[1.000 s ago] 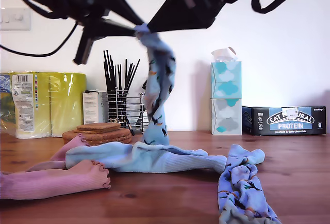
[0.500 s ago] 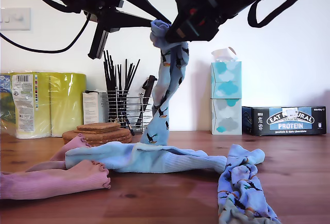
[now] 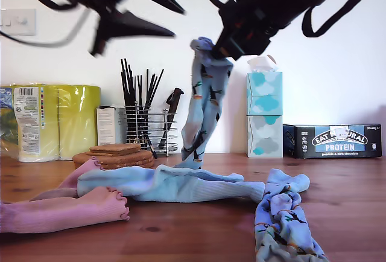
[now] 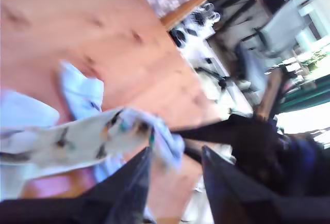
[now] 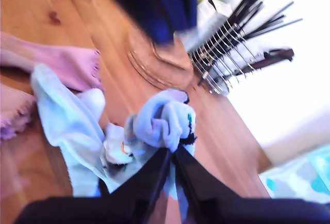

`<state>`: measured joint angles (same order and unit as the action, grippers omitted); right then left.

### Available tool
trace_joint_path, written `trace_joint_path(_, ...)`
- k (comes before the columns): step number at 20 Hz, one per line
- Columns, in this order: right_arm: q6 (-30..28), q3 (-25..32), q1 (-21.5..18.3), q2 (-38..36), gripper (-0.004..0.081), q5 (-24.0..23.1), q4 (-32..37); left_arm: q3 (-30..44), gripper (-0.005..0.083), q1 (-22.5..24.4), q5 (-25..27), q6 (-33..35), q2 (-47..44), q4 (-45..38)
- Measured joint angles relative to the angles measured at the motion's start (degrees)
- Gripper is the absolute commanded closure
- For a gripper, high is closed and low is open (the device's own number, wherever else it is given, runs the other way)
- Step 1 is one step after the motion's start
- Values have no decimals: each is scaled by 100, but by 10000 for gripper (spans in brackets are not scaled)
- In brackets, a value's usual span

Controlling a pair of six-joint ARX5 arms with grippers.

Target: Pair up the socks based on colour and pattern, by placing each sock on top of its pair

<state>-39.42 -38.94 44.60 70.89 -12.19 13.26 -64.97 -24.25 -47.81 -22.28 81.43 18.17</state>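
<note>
Clamped shut in my second gripper (image 5: 171,150) is the cuff of one toucan sock (image 3: 202,111), which hangs above the plain blue heap (image 3: 175,185), its toe just behind the heap. My first gripper (image 4: 176,152) is beside that cuff, jaws spread and empty. Nearer than the heap lie a second toucan sock (image 3: 283,223) and one pink sock (image 3: 72,209), both cropped by the frame; the other pink sock reaches behind the heap's left end. The heap is probably two overlapped socks.

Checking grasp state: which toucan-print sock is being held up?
The toucan-print sock hanging from my second gripper, which is shut on its top end; the other toucan-print sock lies on the table at the exterior view's lower right.
</note>
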Motion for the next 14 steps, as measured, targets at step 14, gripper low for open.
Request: trace_joint_path(14, -407, -1263, -1757, 0, 783, -44, -562, 317, 793, -387, 1541, 3003, -1515, 2994)
